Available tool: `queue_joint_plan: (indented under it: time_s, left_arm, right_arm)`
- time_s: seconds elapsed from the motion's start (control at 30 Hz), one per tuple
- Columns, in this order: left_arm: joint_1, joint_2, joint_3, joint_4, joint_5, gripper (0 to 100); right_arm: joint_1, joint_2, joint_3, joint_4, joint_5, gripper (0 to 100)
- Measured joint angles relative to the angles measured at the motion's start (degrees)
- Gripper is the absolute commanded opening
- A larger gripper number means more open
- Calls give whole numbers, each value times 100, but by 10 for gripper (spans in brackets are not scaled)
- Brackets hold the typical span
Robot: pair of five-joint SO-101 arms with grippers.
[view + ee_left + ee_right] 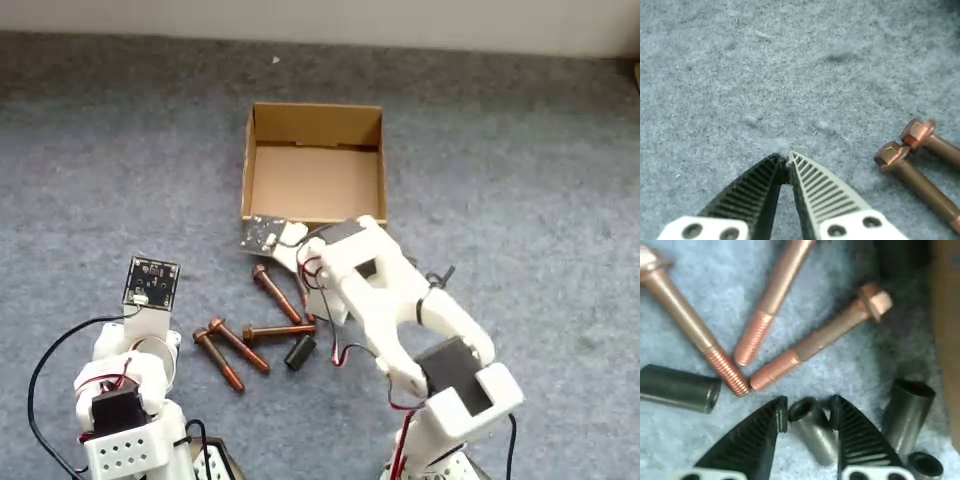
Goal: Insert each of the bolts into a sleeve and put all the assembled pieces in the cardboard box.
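Near the carpet's [520,180] front-left corner, the left gripper [788,162] had its fingers pressed together, just beside the heads of two bolts [892,155]. Further in, the right gripper [807,412] was open around a dark sleeve [815,437] lying by the bolts' threaded ends. Towards the far edge stood the cardboard box [315,112].

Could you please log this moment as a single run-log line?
left gripper: shut, over carpet | right gripper: open around sleeve | bolts: five, loose | cardboard box: empty
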Motion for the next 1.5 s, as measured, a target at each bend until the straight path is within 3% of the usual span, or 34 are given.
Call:
queue_joint_plan:
  time_s: [0.3,0.6,0.77,1.03,1.5]
  left_arm:
    - [0,0,0,0,0,14]
    - [0,0,0,0,0,14]
    - [0,0,0,0,0,14]
    - [0,0,0,0,0,14]
    - [0,0,0,0,0,14]
  right_arm:
    - [211,79,-79,281,237,203]
    - [211,-62,-62,527,299,205]
    - [580,-782,105,554,299,205]
    - [747,-721,800,-290,299,203]
    - [721,-651,835,-404,299,186]
